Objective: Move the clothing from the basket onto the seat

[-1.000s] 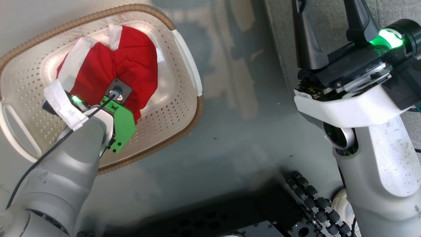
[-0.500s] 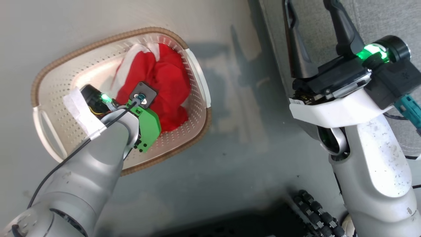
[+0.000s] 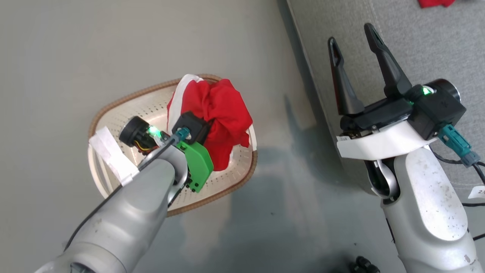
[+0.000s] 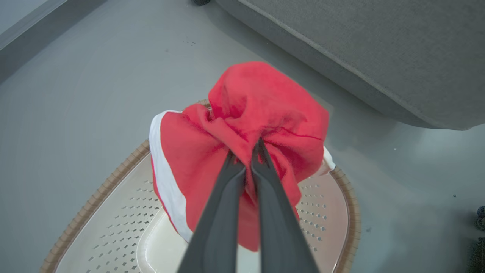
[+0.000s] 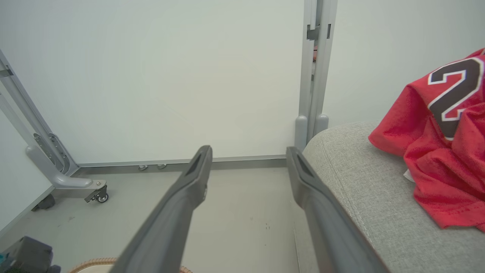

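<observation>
Head view: red thin-fabric garment [image 3: 223, 113] hangs over cream perforated plastic basket [image 3: 149, 108], nine o'clock of grey woven seat [image 3: 416, 45]. Left wrist view: left gripper [image 4: 244, 149] clamps it narrowly; it might slip out. Right wrist view: right gripper [image 5: 248, 149] spread, empty.
</observation>
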{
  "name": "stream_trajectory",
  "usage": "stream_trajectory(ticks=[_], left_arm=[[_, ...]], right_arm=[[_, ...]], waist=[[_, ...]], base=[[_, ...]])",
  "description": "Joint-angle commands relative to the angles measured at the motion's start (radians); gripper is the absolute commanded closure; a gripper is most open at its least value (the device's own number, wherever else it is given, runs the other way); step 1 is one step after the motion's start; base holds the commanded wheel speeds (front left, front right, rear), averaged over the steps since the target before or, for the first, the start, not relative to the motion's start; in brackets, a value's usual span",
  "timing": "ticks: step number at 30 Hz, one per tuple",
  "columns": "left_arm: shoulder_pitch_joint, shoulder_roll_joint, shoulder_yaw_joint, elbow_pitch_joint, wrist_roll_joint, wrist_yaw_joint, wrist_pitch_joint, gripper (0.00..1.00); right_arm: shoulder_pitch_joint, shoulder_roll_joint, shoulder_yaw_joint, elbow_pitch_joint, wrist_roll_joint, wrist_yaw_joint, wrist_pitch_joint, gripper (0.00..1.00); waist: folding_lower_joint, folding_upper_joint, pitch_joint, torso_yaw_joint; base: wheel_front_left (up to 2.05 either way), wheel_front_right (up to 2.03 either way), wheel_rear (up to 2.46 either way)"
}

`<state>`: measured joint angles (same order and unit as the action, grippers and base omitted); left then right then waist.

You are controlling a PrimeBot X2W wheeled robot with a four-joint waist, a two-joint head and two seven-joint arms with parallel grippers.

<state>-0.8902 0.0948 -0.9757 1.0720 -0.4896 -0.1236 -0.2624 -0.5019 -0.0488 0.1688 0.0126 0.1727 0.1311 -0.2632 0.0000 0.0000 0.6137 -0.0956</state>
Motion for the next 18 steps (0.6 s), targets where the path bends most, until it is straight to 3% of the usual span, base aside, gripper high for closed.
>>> stream_trajectory(ticks=[1, 18], left_arm=[[0.033, 0.009, 0.007, -0.021, 0.015, 0.008, -0.003, 1.00], [0.192, 0.035, 0.219, -0.371, 0.113, 0.026, -0.003, 1.00]], right_arm=[[0.025, -0.003, -0.010, 0.009, -0.010, -0.001, -0.002, 0.00], [0.172, -0.003, -0.065, 0.059, -0.002, -0.001, -0.002, 0.00]], waist=[[0.0000, 0.0000, -0.105, 0.057], [0.0000, 0.0000, -0.324, 0.153]], base=[[0.00, 0.00, 0.00], [0.00, 0.00, 0.00]])
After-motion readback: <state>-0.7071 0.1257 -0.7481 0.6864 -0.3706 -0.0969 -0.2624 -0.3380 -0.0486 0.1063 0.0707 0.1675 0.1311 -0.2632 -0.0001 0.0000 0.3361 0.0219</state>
